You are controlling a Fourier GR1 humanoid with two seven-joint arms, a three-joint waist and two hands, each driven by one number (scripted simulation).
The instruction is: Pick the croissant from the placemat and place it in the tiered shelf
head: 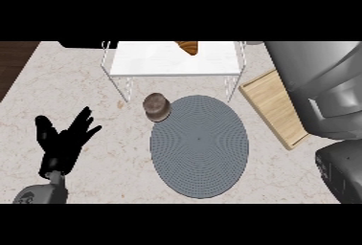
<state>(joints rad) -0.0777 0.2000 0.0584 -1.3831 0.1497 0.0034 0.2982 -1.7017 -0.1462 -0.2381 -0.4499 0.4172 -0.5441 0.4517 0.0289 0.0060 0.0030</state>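
On the white shelf (pixel 175 60) at the counter's far edge, the croissant (pixel 188 47) is already sitting. It looks light, flaky and easily crushed, best cradled around its thick middle. The left hand (pixel 62 139) is resting open; the right hand's fingers are showing nowhere.

Black left hand (pixel 62 143), grey forearm

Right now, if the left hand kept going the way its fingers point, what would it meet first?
The left hand is open, fingers pointing up and slightly right. Along that line lies bare counter, then probably the tiered shelf's white left legs, though height is unclear from above.
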